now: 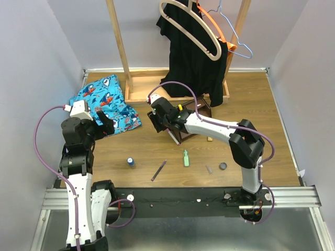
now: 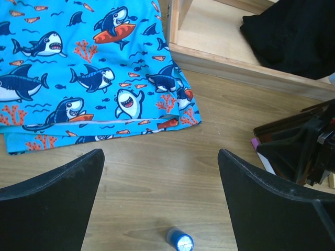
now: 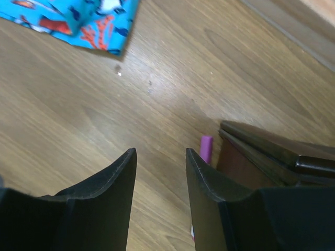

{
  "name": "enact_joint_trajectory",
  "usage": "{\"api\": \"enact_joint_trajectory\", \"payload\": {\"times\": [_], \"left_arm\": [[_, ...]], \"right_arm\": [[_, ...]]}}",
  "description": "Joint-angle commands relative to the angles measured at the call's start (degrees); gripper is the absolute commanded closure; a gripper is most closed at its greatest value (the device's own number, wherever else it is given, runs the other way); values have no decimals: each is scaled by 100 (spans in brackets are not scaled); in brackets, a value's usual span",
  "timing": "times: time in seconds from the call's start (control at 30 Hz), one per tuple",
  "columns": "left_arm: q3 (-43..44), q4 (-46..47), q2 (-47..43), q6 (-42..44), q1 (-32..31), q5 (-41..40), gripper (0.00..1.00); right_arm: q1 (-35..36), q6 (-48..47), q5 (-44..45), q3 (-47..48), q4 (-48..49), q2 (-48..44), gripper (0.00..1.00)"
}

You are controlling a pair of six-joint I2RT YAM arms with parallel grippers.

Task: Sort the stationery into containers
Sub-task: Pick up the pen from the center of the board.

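Hovering just beside organizer point(image 3: 272, 157), R gripper point(image 3: 161, 154) half-open, empty — L gripper point(image 2: 159, 152) spread wide, holding nothing, well apart from organizer.

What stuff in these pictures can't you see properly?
- Top view: the organizer; the right arm covers its slots.
- Right wrist view: the pink marker; its lower end is hidden behind the right tool.
- Left wrist view: the blue bottle, partly cut off by the bottom edge.
- Top view: the small grey thing beside the dark disc, too small to name.
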Motion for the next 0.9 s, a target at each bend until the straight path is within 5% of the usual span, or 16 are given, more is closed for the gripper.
{"api": "enact_joint_trajectory", "payload": {"times": [0.0, 0.87], "left_arm": [[-73, 164, -88, -190, 129, 165, 1], [-47, 173, -96, -147, 147, 200, 1]], "right_arm": [[34, 212, 422, 174, -502, 304, 50], [43, 344, 1424, 456, -731, 1201, 60]]}}
